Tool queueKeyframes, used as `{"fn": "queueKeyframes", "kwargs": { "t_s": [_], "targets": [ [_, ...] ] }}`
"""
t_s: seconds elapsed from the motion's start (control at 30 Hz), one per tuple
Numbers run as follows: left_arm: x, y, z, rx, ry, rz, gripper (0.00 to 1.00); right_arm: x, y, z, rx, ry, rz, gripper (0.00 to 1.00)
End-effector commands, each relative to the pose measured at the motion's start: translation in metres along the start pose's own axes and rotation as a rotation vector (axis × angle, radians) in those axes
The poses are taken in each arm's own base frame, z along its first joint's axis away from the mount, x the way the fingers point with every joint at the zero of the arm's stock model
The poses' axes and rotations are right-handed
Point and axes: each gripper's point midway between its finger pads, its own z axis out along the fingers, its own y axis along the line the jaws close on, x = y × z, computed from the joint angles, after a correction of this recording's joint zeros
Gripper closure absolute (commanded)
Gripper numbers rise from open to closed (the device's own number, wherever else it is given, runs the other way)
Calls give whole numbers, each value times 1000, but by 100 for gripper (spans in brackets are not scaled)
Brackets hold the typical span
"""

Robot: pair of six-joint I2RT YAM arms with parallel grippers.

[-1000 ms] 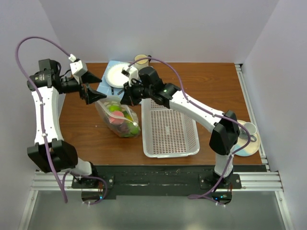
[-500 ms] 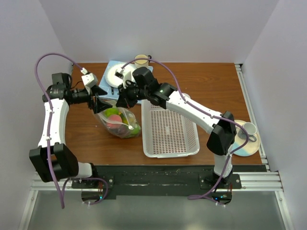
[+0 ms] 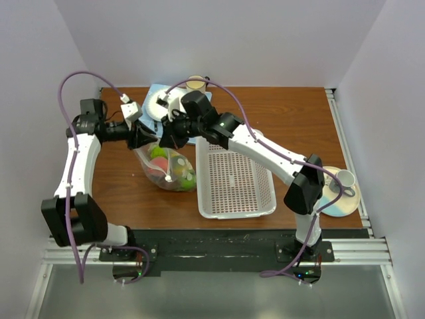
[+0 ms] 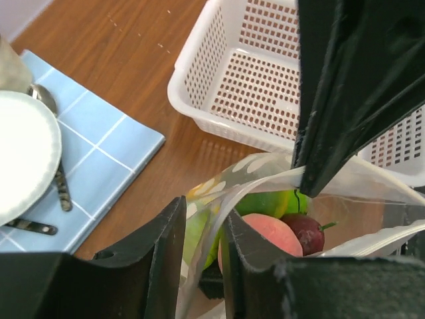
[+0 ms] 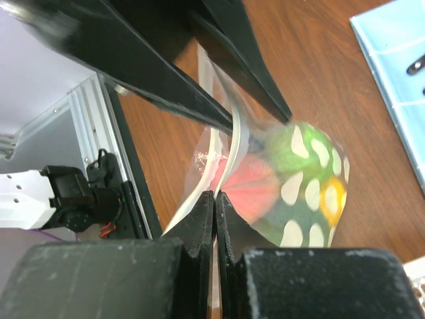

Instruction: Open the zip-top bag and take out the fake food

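Dotted bag: left tool closing on one lip, right tool pinched shut on the other; brown surface, white walls.

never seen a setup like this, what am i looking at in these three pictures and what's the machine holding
These are two robot arms bolted to the near edge of a wooden table, each ending in a two-finger gripper. The wide picture comes from a fixed camera above; the other two come from a camera on each wrist, so the black shapes there are fingers. On the table: a clear zip-top bag of plastic fake food, a white basket, a blue mat with a white plate, and a cup at the right edge. The right gripper pinches one lip of the bag; the left gripper has the other lip between its fingers, not clearly clamped.
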Motion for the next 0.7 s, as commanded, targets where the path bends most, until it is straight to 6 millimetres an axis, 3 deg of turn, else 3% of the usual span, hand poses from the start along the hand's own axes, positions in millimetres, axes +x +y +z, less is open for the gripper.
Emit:
{"fn": "queueKeyframes", "kwargs": {
  "t_s": [0.0,0.1,0.2,0.27,0.37,0.4,0.43,0.47,0.5,0.53,0.57,0.6,0.67],
  "targets": [
    [17,-16,1,108,48,-19,68,-33,8,-4,-6,-77,-45,100],
    [26,-14,2,124,81,-49,77,-44,9,-4,1,-98,-55,100],
    [26,-4,1,108,94,-55,96,-50,8,-4,10,-109,-63,100],
    [15,8,-2,60,86,-40,100,-53,3,-3,33,-113,-70,100],
    [-9,48,-19,-129,63,-18,100,-62,-13,-3,114,-137,-76,100],
    [-31,67,-31,-233,17,4,100,-69,-18,-5,133,-153,-75,95],
    [-38,77,-39,-291,6,13,100,-69,-25,-3,153,-156,-65,89],
    [-40,93,-53,-393,19,20,100,-74,-34,-5,188,-172,-44,74],
    [-54,103,-64,-468,-8,42,100,-81,-42,-10,209,-191,-30,73],
    [-56,111,-71,-520,-4,43,100,-84,-48,-12,232,-206,-19,71],
    [-52,120,-80,-586,16,34,100,-90,-52,-20,266,-234,-3,60],
    [-49,124,-87,-623,24,20,100,-84,-59,-19,289,-226,8,52],
    [-25,129,-92,-689,73,-41,100,-91,-57,-32,308,-265,11,48]
  ]
}}
